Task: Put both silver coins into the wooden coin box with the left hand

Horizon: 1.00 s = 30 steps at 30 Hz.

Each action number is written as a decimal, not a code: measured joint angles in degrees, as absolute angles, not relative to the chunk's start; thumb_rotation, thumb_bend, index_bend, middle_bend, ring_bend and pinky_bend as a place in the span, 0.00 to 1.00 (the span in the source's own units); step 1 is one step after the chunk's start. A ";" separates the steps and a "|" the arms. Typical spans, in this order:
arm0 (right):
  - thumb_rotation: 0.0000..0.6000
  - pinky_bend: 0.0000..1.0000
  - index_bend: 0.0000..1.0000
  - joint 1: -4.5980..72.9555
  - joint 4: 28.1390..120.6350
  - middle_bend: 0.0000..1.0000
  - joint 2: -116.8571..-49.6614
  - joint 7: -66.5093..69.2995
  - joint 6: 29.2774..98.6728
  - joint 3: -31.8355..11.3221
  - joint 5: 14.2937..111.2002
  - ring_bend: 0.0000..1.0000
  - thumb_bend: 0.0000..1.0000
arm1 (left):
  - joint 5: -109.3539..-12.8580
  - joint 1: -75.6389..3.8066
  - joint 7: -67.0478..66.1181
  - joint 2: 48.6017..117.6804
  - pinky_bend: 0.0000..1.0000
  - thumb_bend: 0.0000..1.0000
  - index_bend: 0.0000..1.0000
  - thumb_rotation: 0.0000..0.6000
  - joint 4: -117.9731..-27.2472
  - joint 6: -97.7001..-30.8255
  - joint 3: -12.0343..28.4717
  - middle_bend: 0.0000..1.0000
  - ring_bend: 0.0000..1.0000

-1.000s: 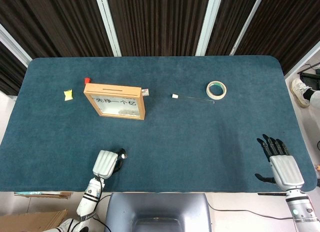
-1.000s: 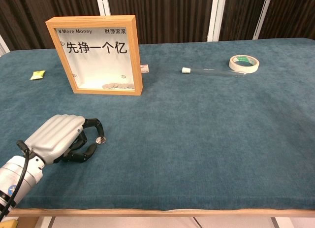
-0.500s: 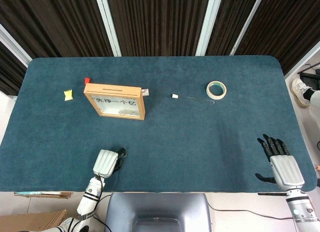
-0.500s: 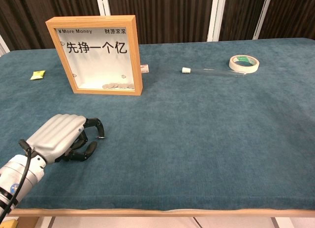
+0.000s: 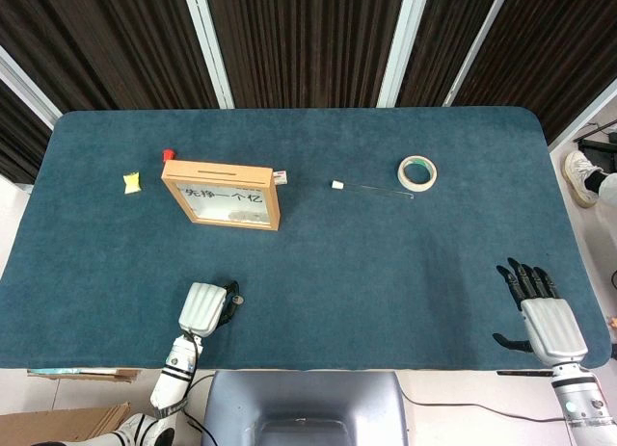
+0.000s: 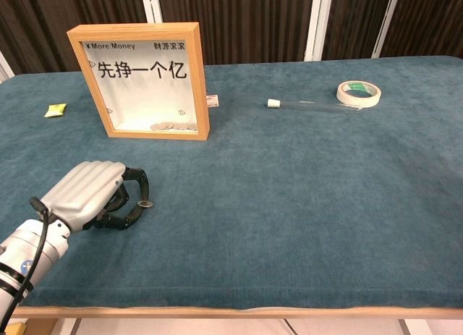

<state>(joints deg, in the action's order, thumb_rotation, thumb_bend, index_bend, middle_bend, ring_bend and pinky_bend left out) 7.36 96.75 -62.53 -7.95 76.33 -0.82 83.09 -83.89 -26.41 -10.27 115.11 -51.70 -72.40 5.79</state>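
Observation:
The wooden coin box stands upright at the back left, with several coins lying at its bottom behind the glass. My left hand is near the front left edge, fingers curled in. A silver coin sits at its fingertips, apparently pinched just above the cloth. No other loose coin shows. My right hand rests at the front right with fingers spread and nothing in it; the chest view does not show it.
A tape roll and a thin clear tube with a white cap lie at the back right. A yellow scrap sits left of the box and a small red item behind the box's left end.
My left hand turned the coin edge-on for a moment, then shifted slightly toward the box with the coin at its fingertips. The right hand stayed put.

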 measured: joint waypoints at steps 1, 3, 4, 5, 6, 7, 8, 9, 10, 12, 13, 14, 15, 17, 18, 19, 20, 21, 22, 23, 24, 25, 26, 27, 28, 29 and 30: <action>1.00 0.00 0.00 7.37 96.75 0.00 -62.54 -7.99 76.32 -0.83 83.06 0.00 0.18 | -83.94 -26.43 -10.12 115.13 1.00 0.39 0.52 1.00 -51.54 -72.52 5.80 1.00 1.00; 1.00 0.00 0.00 7.36 96.77 0.00 -62.57 -8.12 76.31 -0.81 83.05 0.00 0.18 | -84.02 -26.42 -9.91 115.13 1.00 0.39 0.51 1.00 -51.43 -72.65 5.74 1.00 1.00; 1.00 0.00 0.00 7.36 96.77 0.00 -62.58 -8.19 76.31 -0.80 83.05 0.00 0.18 | -84.09 -26.43 -9.79 115.12 1.00 0.39 0.51 1.00 -51.37 -72.74 5.70 1.00 1.00; 1.00 0.00 0.00 7.36 96.78 0.00 -62.60 -8.25 76.30 -0.79 83.04 0.00 0.18 | -84.15 -26.44 -9.71 115.10 1.00 0.39 0.51 1.00 -51.35 -72.79 5.66 1.00 1.00; 1.00 0.00 0.00 7.34 96.79 0.00 -62.60 -8.30 76.30 -0.77 83.03 0.00 0.18 | -84.21 -26.45 -9.66 115.09 1.00 0.38 0.51 1.00 -51.34 -72.87 5.64 1.00 1.00; 1.00 0.00 0.00 7.33 96.81 0.00 -62.60 -8.33 76.31 -0.77 83.01 0.00 0.18 | -84.27 -26.47 -9.58 115.07 1.00 0.38 0.51 1.00 -51.33 -72.96 5.62 1.00 1.00; 1.00 0.00 0.00 7.31 96.83 0.00 -62.60 -8.34 76.34 -0.77 82.99 0.00 0.18 | -84.30 -26.49 -9.54 115.06 1.00 0.39 0.51 1.00 -51.34 -72.99 5.61 1.00 1.00; 1.00 0.00 0.00 7.29 96.84 0.00 -62.59 -8.33 76.39 -0.78 82.99 0.00 0.18 | -84.33 -26.50 -9.53 115.05 1.00 0.38 0.51 1.00 -51.34 -73.05 5.60 1.00 1.00; 1.00 0.00 0.00 7.26 96.85 0.00 -62.57 -8.29 76.44 -0.78 82.99 0.00 0.18 | -84.38 -26.51 -9.53 115.05 1.00 0.38 0.51 1.00 -51.33 -73.14 5.58 1.00 1.00; 1.00 0.00 0.00 7.25 96.86 0.00 -62.53 -8.20 76.45 -0.80 82.99 0.00 0.18 | -84.38 -26.56 -9.47 115.05 1.00 0.39 0.51 1.00 -51.33 -73.15 5.60 1.00 1.00; 1.00 0.00 0.00 7.26 96.86 0.00 -62.52 -8.20 76.44 -0.80 82.98 0.00 0.18 | -84.39 -26.58 -9.45 115.07 1.00 0.39 0.51 1.00 -51.33 -73.15 5.60 1.00 1.00; 1.00 0.00 0.00 7.26 96.86 0.00 -62.51 -8.19 76.42 -0.80 82.98 0.00 0.18 | -84.38 -26.59 -9.43 115.08 1.00 0.39 0.51 1.00 -51.37 -73.15 5.60 1.00 1.00; 1.00 0.00 0.00 7.26 96.87 0.00 -62.48 -8.15 76.42 -0.80 82.98 0.00 0.18 | -84.37 -26.60 -9.44 115.09 1.00 0.39 0.51 1.00 -51.40 -73.19 5.61 1.00 1.00; 1.00 0.00 0.00 7.24 96.86 0.00 -62.45 -8.09 76.44 -0.80 82.97 0.00 0.18 | -84.41 -26.64 -9.47 115.16 1.00 0.38 0.50 1.00 -51.40 -73.29 5.63 1.00 1.00; 1.00 0.00 0.00 7.22 96.86 0.00 -62.43 -8.03 76.47 -0.81 82.95 0.00 0.18 | -84.42 -26.66 -9.44 115.16 1.00 0.39 0.51 1.00 -51.44 -73.25 5.61 1.00 1.00; 1.00 0.00 0.00 7.20 96.86 0.00 -62.42 -7.98 76.51 -0.82 82.95 0.00 0.18 | -84.45 -26.70 -9.47 115.15 1.00 0.39 0.51 1.00 -51.51 -73.22 5.57 1.00 1.00; 1.00 0.00 0.00 7.17 96.86 0.00 -62.40 -7.94 76.55 -0.81 82.97 0.00 0.18 | -84.51 -26.71 -9.49 115.15 1.00 0.39 0.52 1.00 -51.56 -73.27 5.54 1.00 1.00; 1.00 0.00 0.00 7.15 96.85 0.00 -62.40 -7.93 76.60 -0.80 83.02 0.00 0.18 | -84.57 -26.72 -9.47 115.14 1.00 0.40 0.53 1.00 -51.62 -73.32 5.51 1.00 1.00; 1.00 0.00 0.00 7.15 96.84 0.00 -62.40 -7.95 76.59 -0.80 83.02 0.00 0.18 | -84.61 -26.73 -9.47 115.15 1.00 0.40 0.54 1.00 -51.65 -73.40 5.48 1.00 1.00; 1.00 0.00 0.00 7.16 96.83 0.00 -62.40 -7.99 76.58 -0.79 83.01 0.00 0.18 | -84.62 -26.75 -9.46 115.15 1.00 0.41 0.55 1.00 -51.66 -73.41 5.47 1.00 1.00; 1.00 0.00 0.00 7.16 96.83 0.00 -62.40 -8.05 76.55 -0.80 82.98 0.00 0.18 | -84.61 -26.76 -9.45 115.15 1.00 0.41 0.55 1.00 -51.65 -73.37 5.47 1.00 1.00; 1.00 0.00 0.00 7.16 96.84 0.00 -62.40 -8.09 76.54 -0.80 82.95 0.00 0.18 | -84.59 -26.77 -9.42 115.15 1.00 0.41 0.56 1.00 -51.63 -73.34 5.47 1.00 1.00; 1.00 0.00 0.00 7.15 96.85 0.00 -62.40 -8.12 76.54 -0.80 82.93 0.00 0.18 | -84.56 -26.77 -9.41 115.15 1.00 0.41 0.56 1.00 -51.60 -73.31 5.46 1.00 1.00; 1.00 0.00 0.00 7.16 96.86 0.00 -62.40 -8.14 76.53 -0.81 82.91 0.00 0.18 | -84.54 -26.77 -9.37 115.15 1.00 0.41 0.57 1.00 -51.58 -73.29 5.47 1.00 1.00; 1.00 0.00 0.00 7.17 96.85 0.00 -62.42 -8.18 76.51 -0.82 82.88 0.00 0.18 | -84.54 -26.77 -9.30 115.18 1.00 0.41 0.58 1.00 -51.54 -73.33 5.48 1.00 1.00; 1.00 0.00 0.00 7.18 96.85 0.00 -62.43 -8.20 76.48 -0.82 82.86 0.00 0.18 | -84.55 -26.78 -9.27 115.21 1.00 0.42 0.58 1.00 -51.48 -73.37 5.49 1.00 1.00; 1.00 0.00 0.00 7.18 96.85 0.00 -62.43 -8.22 76.45 -0.82 82.85 0.00 0.18 | -84.56 -26.79 -9.23 115.24 1.00 0.42 0.59 1.00 -51.44 -73.41 5.49 1.00 1.00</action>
<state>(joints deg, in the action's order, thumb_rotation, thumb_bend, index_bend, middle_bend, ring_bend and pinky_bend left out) 7.18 96.85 -62.43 -8.22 76.45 -0.82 82.85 -84.56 -26.79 -9.23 115.24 -51.44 -73.41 5.49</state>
